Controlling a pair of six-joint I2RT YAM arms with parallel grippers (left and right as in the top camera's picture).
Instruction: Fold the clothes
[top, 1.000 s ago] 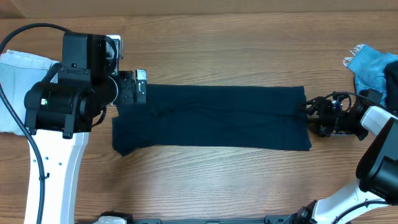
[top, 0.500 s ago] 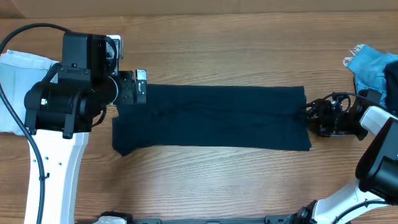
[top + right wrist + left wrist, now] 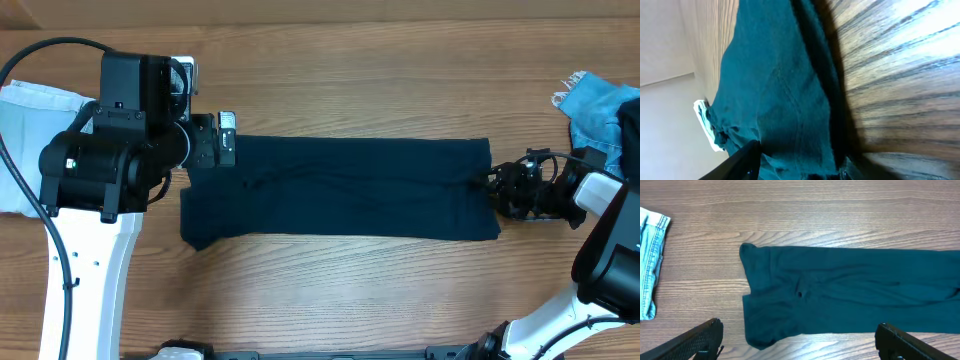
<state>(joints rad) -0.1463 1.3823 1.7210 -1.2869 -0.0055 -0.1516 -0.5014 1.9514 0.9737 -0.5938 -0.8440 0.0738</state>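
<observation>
The dark navy garment (image 3: 340,190) lies flat as a long strip across the middle of the table; it also shows in the left wrist view (image 3: 850,295) and the right wrist view (image 3: 775,100). My left gripper (image 3: 222,140) hovers over the garment's far left corner, fingers wide open and empty (image 3: 799,327). My right gripper (image 3: 497,185) is low at the garment's right end, its fingers (image 3: 796,162) apart with the fabric edge between them. A pale blue denim piece (image 3: 25,120) lies at the far left. A brighter blue piece (image 3: 595,105) lies at the far right.
The pale denim piece also shows at the left edge of the left wrist view (image 3: 650,260). Bare wooden table (image 3: 340,290) runs in front of and behind the garment. The left arm's black body (image 3: 110,150) stands over the table's left side.
My right gripper has slid a little to the left, onto the garment's right edge. The left arm and the garment have not moved.
</observation>
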